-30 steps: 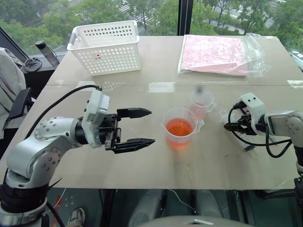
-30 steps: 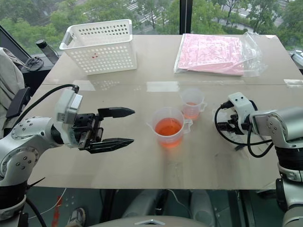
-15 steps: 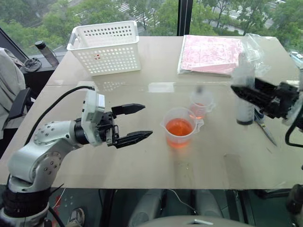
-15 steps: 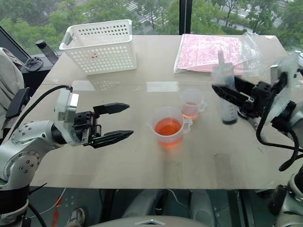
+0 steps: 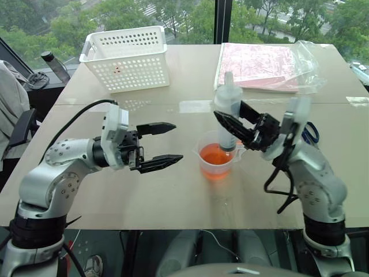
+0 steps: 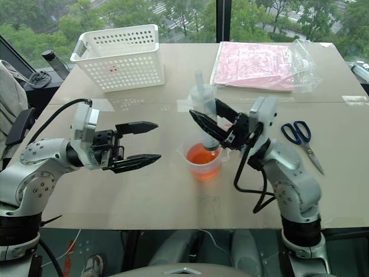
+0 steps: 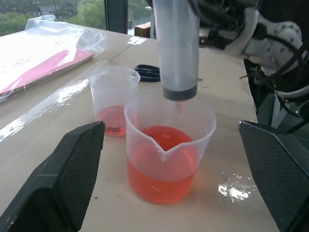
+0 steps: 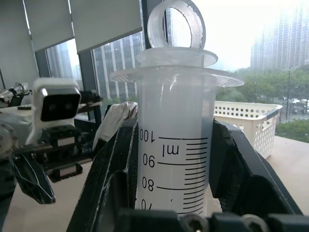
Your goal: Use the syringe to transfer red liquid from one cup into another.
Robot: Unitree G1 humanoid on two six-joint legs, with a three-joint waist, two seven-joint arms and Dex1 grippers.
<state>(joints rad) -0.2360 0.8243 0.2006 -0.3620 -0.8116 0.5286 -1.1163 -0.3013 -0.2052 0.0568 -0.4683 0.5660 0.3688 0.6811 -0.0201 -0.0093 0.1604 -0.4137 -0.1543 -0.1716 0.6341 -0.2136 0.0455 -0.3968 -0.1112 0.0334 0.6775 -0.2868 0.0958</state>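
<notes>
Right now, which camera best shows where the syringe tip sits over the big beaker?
Left wrist view: the syringe lower end hangs just inside the beaker rim, above the liquid. Head views show it upright; right wrist view shows its upper barrel.

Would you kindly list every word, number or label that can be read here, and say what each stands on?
"100", "ml", "90", "80": graduation marks on the syringe, held in the right gripper.
A number below "80" is cut off, unreadable.
A small dark print on the smaller cup is too small to read.
</notes>
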